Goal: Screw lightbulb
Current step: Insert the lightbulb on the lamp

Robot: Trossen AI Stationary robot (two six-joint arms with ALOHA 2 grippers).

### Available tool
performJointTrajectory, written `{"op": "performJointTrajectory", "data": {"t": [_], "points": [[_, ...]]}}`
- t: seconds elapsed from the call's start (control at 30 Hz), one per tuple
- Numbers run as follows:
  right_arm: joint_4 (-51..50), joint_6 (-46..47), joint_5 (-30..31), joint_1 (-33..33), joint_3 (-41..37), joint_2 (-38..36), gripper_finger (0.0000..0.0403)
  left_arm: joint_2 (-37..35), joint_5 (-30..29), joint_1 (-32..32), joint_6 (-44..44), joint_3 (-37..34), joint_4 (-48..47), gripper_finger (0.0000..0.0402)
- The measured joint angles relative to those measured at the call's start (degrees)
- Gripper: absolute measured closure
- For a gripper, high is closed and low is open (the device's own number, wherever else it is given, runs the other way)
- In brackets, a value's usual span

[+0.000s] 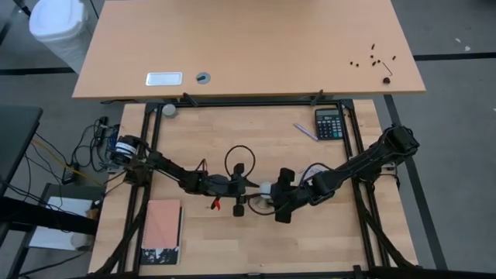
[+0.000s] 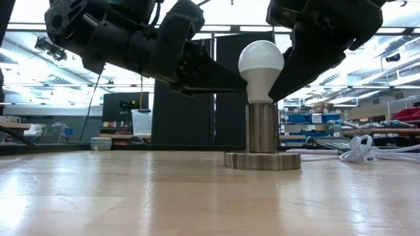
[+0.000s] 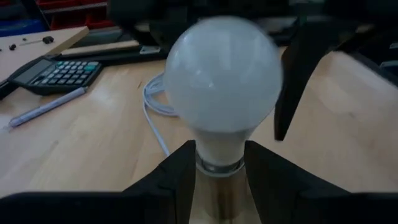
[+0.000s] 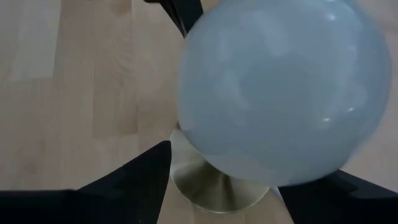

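Observation:
The white lightbulb [image 2: 261, 62] stands upright, its base in the metal socket post [image 2: 262, 128], which rises from a round disc [image 2: 262, 160] on the wooden table. From above the lightbulb shows mid-table [image 1: 266, 188]. My left gripper [image 3: 219, 155] comes level from the table's left, open, with its fingertips beside the bulb's neck [image 3: 219, 146]. My right gripper [image 4: 233, 186] comes slanting down from the right, open wide, with its fingers either side of the globe [image 4: 280, 87]. My left gripper has its fingertips [image 3: 186, 165] right at the sides of the bulb's neck just above the socket; I cannot tell whether they touch it. My right gripper has one finger [image 2: 289, 72] running close along the globe's right side; I cannot tell whether it touches.
The socket's white cord [image 2: 361, 149] lies coiled to the right of the disc. A calculator [image 1: 329, 122] and a pen [image 1: 305, 131] lie at the far right, and a pink notebook [image 1: 163, 230] at the near left. A second table [image 1: 248, 46] stands beyond the far edge.

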Motion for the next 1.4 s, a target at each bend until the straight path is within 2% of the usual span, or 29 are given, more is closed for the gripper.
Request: {"op": "performJointTrajectory", "data": {"t": [0.13,0.23,0.47,0.67,0.9,0.97,1.27,1.4], "points": [[-0.6,-0.8,0.1,0.0,-0.1,-1.2,0.0126,0.0,-0.8,0.0,0.0,0.0,0.1,0.0259],[-1.6,-0.8,2.4,0.7,-0.3,-2.8,0.0127,0.0,-0.8,0.0,-0.2,0.0,0.2,0.0259],[1.9,2.7,5.0,2.6,-6.2,-6.7,0.0128,0.0,-0.9,0.0,-1.3,0.0,-0.1,0.0259],[13.7,2.2,4.8,4.7,-14.4,-8.6,0.0127,0.0,-0.5,0.0,-1.7,0.0,-0.3,0.0259],[42.4,-2.3,4.2,5.4,-27.5,-9.5,0.0137,0.0,-0.3,0.0,-3.0,0.0,-0.3,0.0259],[47.9,-3.0,4.1,5.4,-29.7,-9.4,0.0138,0.0,-0.3,0.0,-3.4,0.0,-0.3,0.0259],[48.8,-7.9,5.7,5.0,-28.7,-9.4,0.0140,0.0,-0.4,0.0,-3.5,0.0,-0.2,0.0259],[48.8,-7.0,5.7,4.2,-28.7,-9.4,0.0142,0.0,-0.6,0.0,-3.5,0.0,-0.2,0.0259]]}}
